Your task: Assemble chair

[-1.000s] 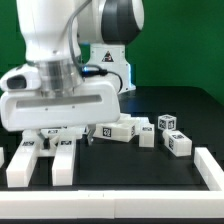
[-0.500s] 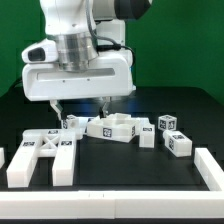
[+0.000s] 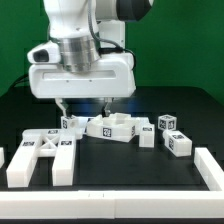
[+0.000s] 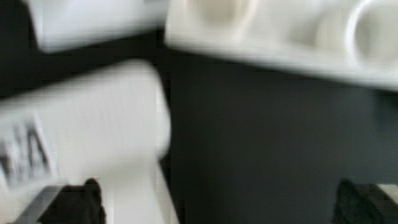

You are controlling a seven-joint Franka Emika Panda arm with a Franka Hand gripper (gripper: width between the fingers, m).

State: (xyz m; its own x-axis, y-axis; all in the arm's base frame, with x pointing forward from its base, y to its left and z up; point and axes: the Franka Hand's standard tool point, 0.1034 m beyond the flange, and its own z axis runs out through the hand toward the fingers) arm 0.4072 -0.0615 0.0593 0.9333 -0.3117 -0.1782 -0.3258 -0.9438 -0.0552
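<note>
My gripper [image 3: 84, 112] hangs open and empty above the table, over the gap between the chair parts. A white ladder-shaped chair frame [image 3: 40, 156] with marker tags lies at the exterior view's left front. A white block-like chair part [image 3: 116, 128] lies just behind and below the fingers. Small white tagged pieces [image 3: 168, 123] [image 3: 178, 143] lie at the right. In the wrist view, blurred, my gripper [image 4: 222, 205] shows both dark fingertips [image 4: 77, 205] wide apart, with a white part [image 4: 98, 130] beside one finger and another white part [image 4: 285, 40] farther off.
A short white piece [image 3: 147, 137] lies between the block-like part and the tagged pieces. A raised white rail borders the table at the front [image 3: 110, 206] and at the exterior view's right [image 3: 210, 166]. The robot's white base [image 3: 108, 55] stands behind.
My gripper has risen from low over the ladder-shaped frame and shifted toward the exterior view's right. In the last half second it has kept moving. The parts lie where they were.
</note>
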